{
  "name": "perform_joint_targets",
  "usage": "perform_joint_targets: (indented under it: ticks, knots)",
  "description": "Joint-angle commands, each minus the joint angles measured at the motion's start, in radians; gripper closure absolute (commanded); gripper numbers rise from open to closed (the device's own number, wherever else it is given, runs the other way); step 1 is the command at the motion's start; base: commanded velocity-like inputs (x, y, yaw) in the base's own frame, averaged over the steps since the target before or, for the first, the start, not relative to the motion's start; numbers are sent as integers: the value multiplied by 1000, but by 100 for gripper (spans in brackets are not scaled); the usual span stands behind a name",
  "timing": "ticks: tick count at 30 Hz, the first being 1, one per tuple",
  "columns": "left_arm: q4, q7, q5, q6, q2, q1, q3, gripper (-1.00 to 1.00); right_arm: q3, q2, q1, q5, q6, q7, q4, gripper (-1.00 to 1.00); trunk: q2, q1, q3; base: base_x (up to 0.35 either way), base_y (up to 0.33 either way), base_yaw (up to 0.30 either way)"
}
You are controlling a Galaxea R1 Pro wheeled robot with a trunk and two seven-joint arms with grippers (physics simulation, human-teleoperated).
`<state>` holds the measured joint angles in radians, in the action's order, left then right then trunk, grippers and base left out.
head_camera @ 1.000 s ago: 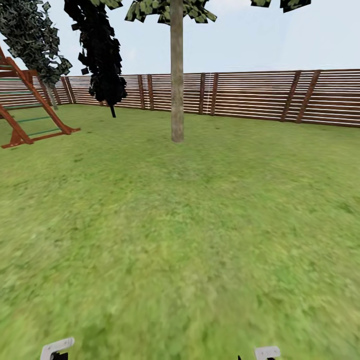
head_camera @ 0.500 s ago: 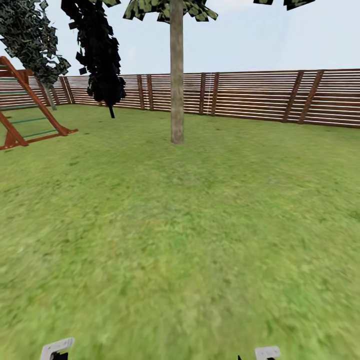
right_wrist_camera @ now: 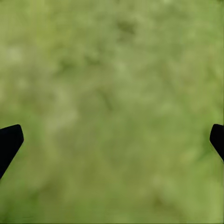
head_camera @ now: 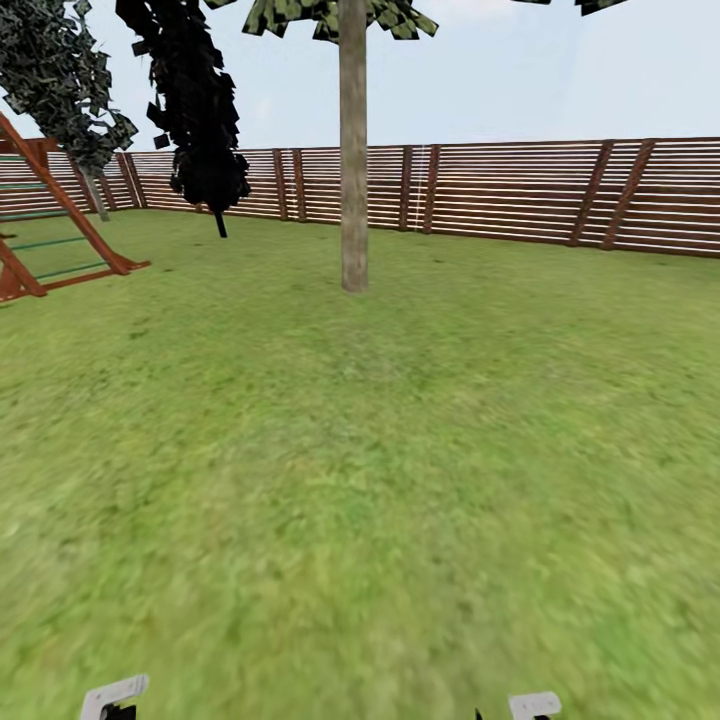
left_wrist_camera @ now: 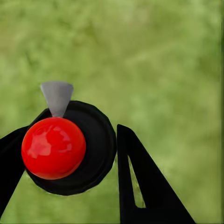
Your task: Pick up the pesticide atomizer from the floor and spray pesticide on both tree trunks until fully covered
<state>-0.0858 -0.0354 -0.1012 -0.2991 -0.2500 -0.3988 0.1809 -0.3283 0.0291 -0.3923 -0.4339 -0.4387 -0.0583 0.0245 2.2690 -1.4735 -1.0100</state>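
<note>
Green lawn point(head_camera: 400, 480) runs to a brown slatted fence point(head_camera: 520, 190). One pale bare tree trunk point(head_camera: 353, 160) stands ahead mid-lawn, well apart from the robot; two dark-leaved trees point(head_camera: 195, 110) and one climbing frame point(head_camera: 60, 220) stand leftward. The left tool point(left_wrist_camera: 70, 154) clamps one pesticide atomizer point(left_wrist_camera: 70, 149), red-topped. The right tool point(right_wrist_camera: 112, 135) hangs spread wide above grass.

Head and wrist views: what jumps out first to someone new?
The tall bare tree trunk standing mid-lawn ahead, with the slatted wooden fence running behind it. In the left wrist view, the left gripper is closed around a black sprayer with a glossy red ball top and a grey nozzle, over grass. The right gripper is spread wide with nothing between its fingers.
</note>
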Motion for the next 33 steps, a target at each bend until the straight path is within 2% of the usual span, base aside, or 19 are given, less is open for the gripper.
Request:
perform_joint_targets:
  ticks: [1,33]
  knots:
    - [0,0,0,0,0,0,0,100,0,0,0,0,0,0,0,-100,0,0,0,341,0,0]
    - [0,0,0,0,0,0,0,100,0,0,0,0,0,0,0,-100,0,0,0,341,0,0]
